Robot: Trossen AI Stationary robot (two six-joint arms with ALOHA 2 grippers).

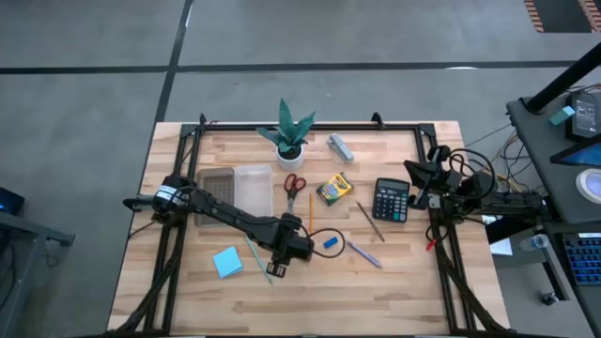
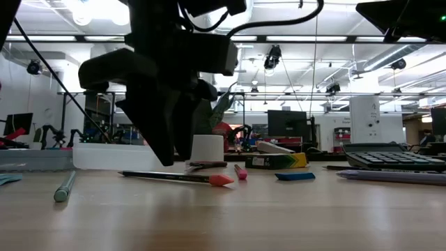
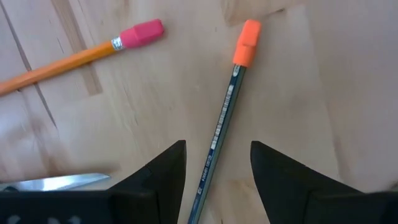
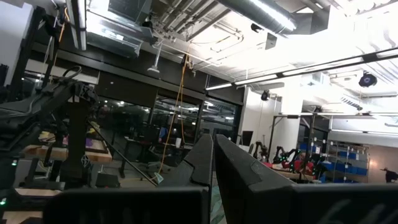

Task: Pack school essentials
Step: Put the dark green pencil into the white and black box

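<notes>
A dark green pencil (image 3: 219, 134) with an orange eraser lies flat on the wooden table (image 1: 413, 282); the low view also shows the pencil (image 2: 167, 176). My left gripper (image 3: 217, 180) points down over its shaft. The gripper is open, one finger on each side of the pencil with a gap to both. A yellow pencil (image 3: 62, 62) with a pink eraser lies close by. A light-blue notepad (image 1: 227, 262), a blue eraser (image 1: 331, 243), red-handled scissors (image 1: 295, 183) and a crayon box (image 1: 333, 189) lie on the table. My right gripper (image 4: 214, 163) is shut at the table's right edge, pointing up into the room.
A clear container (image 1: 235, 186) stands left of the scissors. A potted plant (image 1: 288, 136) and a grey stapler-like thing (image 1: 340, 146) stand near the far edge. A black calculator (image 1: 391, 199) and two pens (image 1: 368, 222) lie toward the right. A light green pen (image 1: 255, 257) lies beside my left gripper.
</notes>
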